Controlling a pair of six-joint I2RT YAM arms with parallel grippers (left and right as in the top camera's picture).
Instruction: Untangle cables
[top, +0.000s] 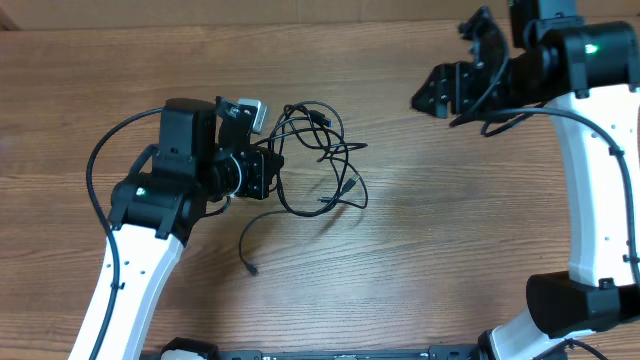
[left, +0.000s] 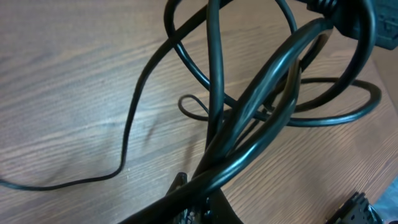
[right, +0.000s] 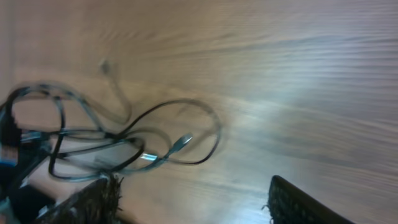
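The cables (top: 320, 155) are hanging well left of the right pincer (right: 193, 199), its jaws standing apart, while the nearer left pincer (top: 268, 168) is clamping their left edge.

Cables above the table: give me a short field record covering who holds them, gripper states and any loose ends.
bundle: thin black cables with silvery plug tips, looped together above the brown wooden table
left gripper: shut on the cables at the bundle's left edge
right gripper: open, empty, off to the bundle's right, not touching it
loose end: one tail trails toward the near edge, its plug tip hanging above the wood
status: not yet untangled
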